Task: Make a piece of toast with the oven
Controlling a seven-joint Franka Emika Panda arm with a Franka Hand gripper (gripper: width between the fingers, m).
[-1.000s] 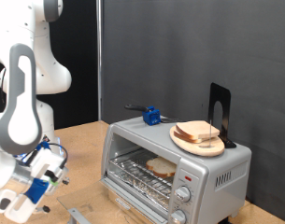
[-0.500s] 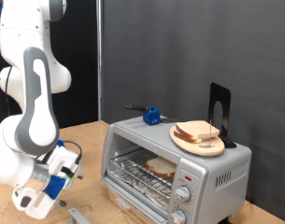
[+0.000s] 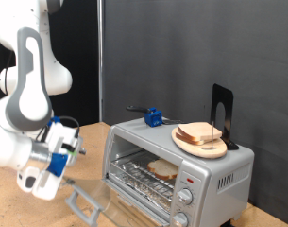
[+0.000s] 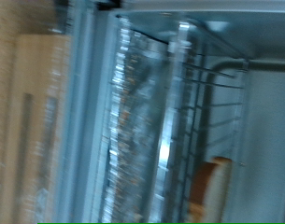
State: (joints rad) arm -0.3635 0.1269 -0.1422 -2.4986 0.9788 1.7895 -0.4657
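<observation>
Oven (image 3: 177,166) sat in the lower right of the exterior view with its door dropped open; door panel and bar handle (image 3: 84,200) stuck out at lower centre. One piece of toast (image 3: 163,170) was already lying on the wire rack (image 3: 136,172) inside (pale, looked unbrowned, though hard to judge at this size). More slices sat on a round wooden plate (image 3: 199,143) on the oven roof, with a small blue object (image 3: 154,118) beside them. The tool (image 3: 51,163) was at left centre of the exterior view, beside the open door, a fingertip against its edge, pushing it up; too blurred to tell its opening, and nothing was visibly held. Wrist view was motion-blurred: door frame, rack wires, and a sliver of bread (image 4: 217,187) at lower right. My read: loading was done, door closing and knob (image 3: 185,197) setting not done, toasting itself outstanding.
</observation>
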